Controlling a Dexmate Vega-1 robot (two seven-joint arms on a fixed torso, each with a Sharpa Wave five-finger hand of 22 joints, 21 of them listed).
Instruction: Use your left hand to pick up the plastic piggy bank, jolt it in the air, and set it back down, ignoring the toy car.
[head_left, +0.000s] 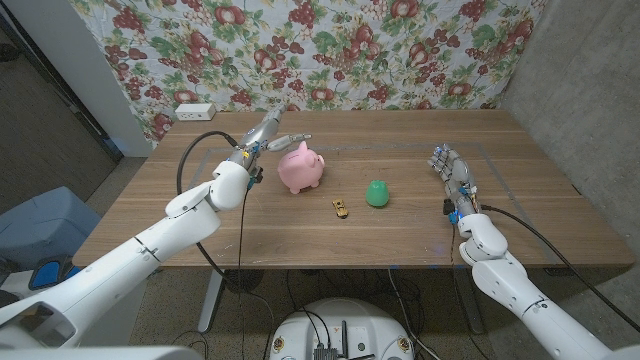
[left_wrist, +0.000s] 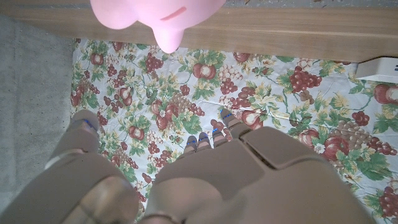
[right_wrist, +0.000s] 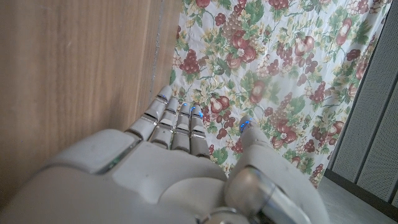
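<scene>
Wooden boards, warm brown and finely grained, make up the table (head_left: 400, 225), and behind its far edge a cloth printed with fruit and leaves (head_left: 330, 50) hangs as a backdrop. A grey wall closes the room on the right, and a white box (head_left: 195, 110) sits on the table's far left corner, against the cloth.

The left hand (head_left: 262, 138) is raised over the table's far left part, its fingers (head_left: 290, 137) spread apart and reaching toward the backdrop, closed on nothing. The pink piggy bank (head_left: 301, 168) stands on the table just beside and slightly nearer the robot than those fingertips; the head view shows a small gap between them, and I cannot tell whether any finger touches it. In the left wrist view the pig's rounded pink body (left_wrist: 158, 15) lies just beyond the fingertips (left_wrist: 214, 134), with the table edge behind it.

Nearer the robot than the pig lies the small toy car (head_left: 341, 208), and just beside that a green rounded object (head_left: 377, 193); both sit well apart from the left fingers.

The right hand (head_left: 452, 175) waits near the table's right side, held on edge above the table, fingers (right_wrist: 174, 118) straight and close together, holding nothing. Bare wood stretches between it and the green object, and the near half of the table on the left is open too.
</scene>
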